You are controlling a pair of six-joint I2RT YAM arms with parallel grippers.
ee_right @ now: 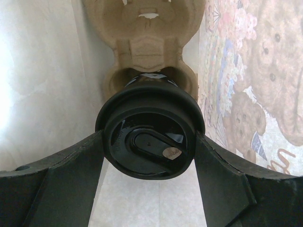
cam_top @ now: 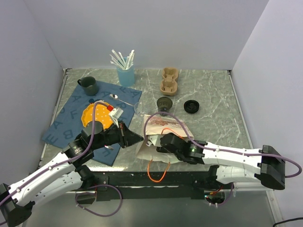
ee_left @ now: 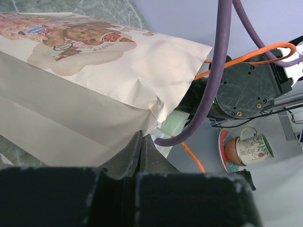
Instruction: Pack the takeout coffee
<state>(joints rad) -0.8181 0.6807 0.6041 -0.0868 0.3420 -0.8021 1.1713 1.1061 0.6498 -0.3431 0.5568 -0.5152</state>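
– Grey-green marbled table. What lies on it by the jaws?
– A cream paper bag printed with teddy bears, standing upright. The right gripper reaches into its mouth. The left gripper sits at the bag's outer edge with its jaws closed tip to tip. I cannot tell whether any paper is caught between them.
– And inside?
– A brown moulded-pulp cup carrier lies just ahead of the right jaws. The takeout coffee, a small black tapered disposable cup with a round black plastic lid, sits in the carrier's nearer pocket. It is between the right jaws, which press on both sides of the lid.
– How far along, then?
– Nearly done, I judge: the cup is in the bag and seated. What is left is letting go, drawing the arm out, and perhaps closing the bag.
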